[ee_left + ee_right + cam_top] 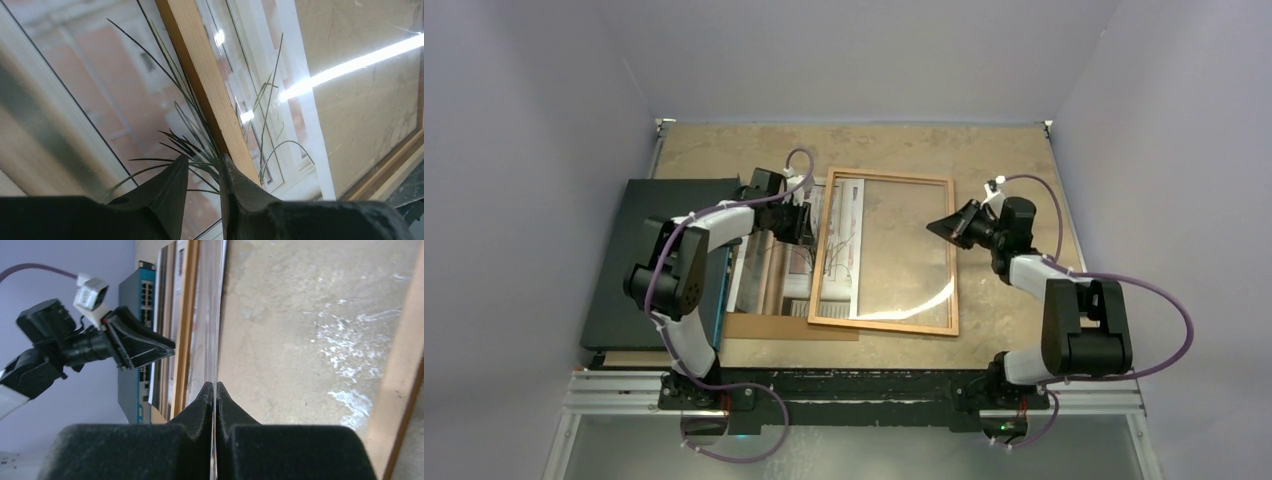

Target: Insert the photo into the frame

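Two flat rectangles overlap on the table (pixel 1014 300): the frame (pixel 884 323) lies flat near the middle with its long axis running from the near edge toward the far wall; the photo (pixel 769 280) lies face up with its long axis running much the same way, its right part under the frame's pane and its left part sticking out beyond the frame's left rail, so that rail crosses the print lengthwise; in the left wrist view the rail (pixel 200 65) cuts across the plant's thin leaves, which fan away from the camera.

The left gripper (pixel 802 215) hangs low at the far half of that left rail; its jaws stand a little apart, one finger (pixel 172 192) over the print and the other against the rail, with nothing seen clamped between them.

The right gripper (pixel 936 228) hovers just inside the frame's right rail, pointing left; its fingers (pixel 200 405) are pressed together and hold the edge of the clear pane.

A brown backing board (pixel 764 327) shows at the photo's near end; a dark flat box (pixel 644 250) lies to the left.
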Controlling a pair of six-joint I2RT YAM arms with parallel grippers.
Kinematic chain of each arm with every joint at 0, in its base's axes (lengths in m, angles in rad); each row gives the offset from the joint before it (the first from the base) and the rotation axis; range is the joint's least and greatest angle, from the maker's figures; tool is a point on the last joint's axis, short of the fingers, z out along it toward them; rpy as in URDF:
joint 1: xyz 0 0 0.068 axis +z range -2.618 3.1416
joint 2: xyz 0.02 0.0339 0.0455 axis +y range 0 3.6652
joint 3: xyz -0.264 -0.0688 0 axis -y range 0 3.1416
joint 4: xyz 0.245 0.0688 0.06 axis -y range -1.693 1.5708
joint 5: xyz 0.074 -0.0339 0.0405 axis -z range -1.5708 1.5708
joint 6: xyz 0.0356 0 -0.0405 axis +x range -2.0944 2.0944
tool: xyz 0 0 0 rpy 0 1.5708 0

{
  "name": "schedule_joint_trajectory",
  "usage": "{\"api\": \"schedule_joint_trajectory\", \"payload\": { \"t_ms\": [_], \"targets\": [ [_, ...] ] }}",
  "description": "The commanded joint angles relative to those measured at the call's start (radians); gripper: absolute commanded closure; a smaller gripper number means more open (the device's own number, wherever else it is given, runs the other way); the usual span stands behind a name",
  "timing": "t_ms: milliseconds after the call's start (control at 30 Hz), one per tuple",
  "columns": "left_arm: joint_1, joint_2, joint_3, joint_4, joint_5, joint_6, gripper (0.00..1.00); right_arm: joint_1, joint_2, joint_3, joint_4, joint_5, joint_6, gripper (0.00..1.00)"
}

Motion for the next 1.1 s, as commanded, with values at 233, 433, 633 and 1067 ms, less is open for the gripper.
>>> {"api": "schedule_joint_trajectory", "payload": {
  "t_ms": [233, 433, 633, 1067],
  "targets": [
    [-0.018, 0.027, 0.009, 0.028, 0.007, 0.002, 0.81, 0.003, -0.033, -0.04, 0.187, -0.066, 0.051, 1.0],
    [-0.021, 0.031, 0.008, 0.028, 0.011, -0.005, 0.84, 0.018, -0.019, -0.064, 0.325, -0.08, 0.212, 1.0],
    [-0.021, 0.024, 0.005, 0.017, 0.018, -0.005, 0.88, 0.087, -0.057, -0.089, 0.412, -0.045, 0.334, 1.0],
    [-0.02, 0.002, -0.026, 0.007, 0.026, 0.001, 0.94, 0.105, -0.173, -0.061, 0.295, 0.005, 0.274, 1.0]
  ]
}}
